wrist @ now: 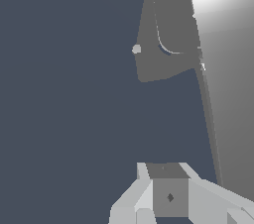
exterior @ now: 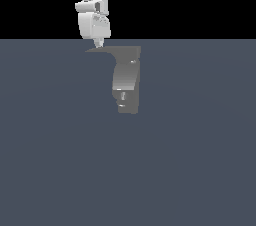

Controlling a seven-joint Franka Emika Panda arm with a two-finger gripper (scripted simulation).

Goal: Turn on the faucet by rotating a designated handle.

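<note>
The gripper point(exterior: 99, 44), its fingers drawn narrowly together, hangs at the pointed tip of the handle point(exterior: 102, 50), which juts sideways from the top of the faucet point(exterior: 126, 82). To turn it well, the arm should probably push sideways against the tip, where leverage is greatest, following the arc around the faucet.

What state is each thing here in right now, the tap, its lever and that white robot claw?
faucet: upright on the floor, untouched on its body.
handle: sticking out sideways from the top, toward the exterior view's left.
tool: tip right at the handle's outer end; fingers look together, grasping nothing.
</note>
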